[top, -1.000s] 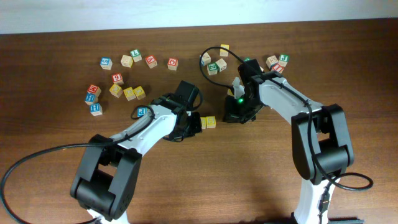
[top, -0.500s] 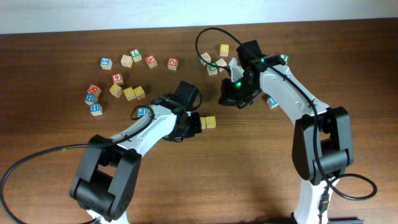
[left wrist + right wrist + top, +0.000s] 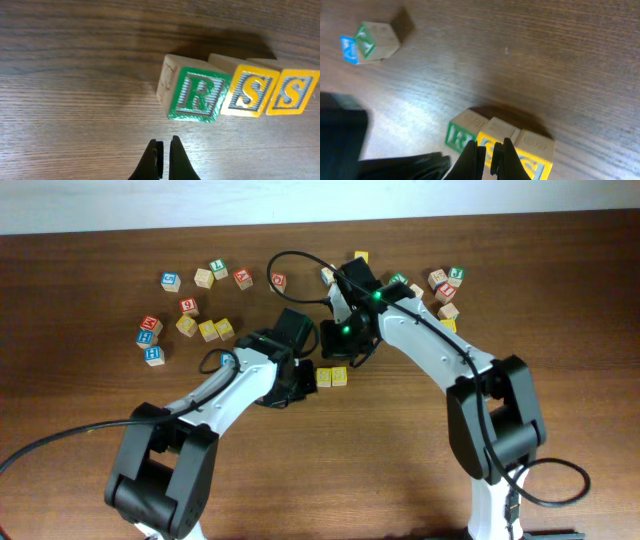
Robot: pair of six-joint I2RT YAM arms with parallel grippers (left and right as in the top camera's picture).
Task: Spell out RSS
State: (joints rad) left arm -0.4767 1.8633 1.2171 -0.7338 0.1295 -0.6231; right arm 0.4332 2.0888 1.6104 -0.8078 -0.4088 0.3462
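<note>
RSS [image 3: 244, 93] newly near right pincer [image 3: 490, 143]

1. To me this reads as a robotics lab bench rather than a home or a shop.
2. Two white-and-black jointed robot arms, the left arm [image 3: 215, 395] and the right arm [image 3: 430, 345], rise from the near edge of a dark brown wood-grain table [image 3: 90, 490].
3. Thin black cables [image 3: 40, 445] loop loosely off the arms and lie exposed over the tabletop.
4. A small green indicator light [image 3: 346, 330] glows on the right arm near its wrist.
5. Small wooden letter cubes with coloured faces [image 3: 190, 305] lie scattered over the far half, like test props.
6. A touching row of three cubes reading RSS [image 3: 240, 92] lies between the arms.
7. A plain pale strip [image 3: 150, 200] runs behind the table; I cannot tell whether it is wall or floor.
</note>
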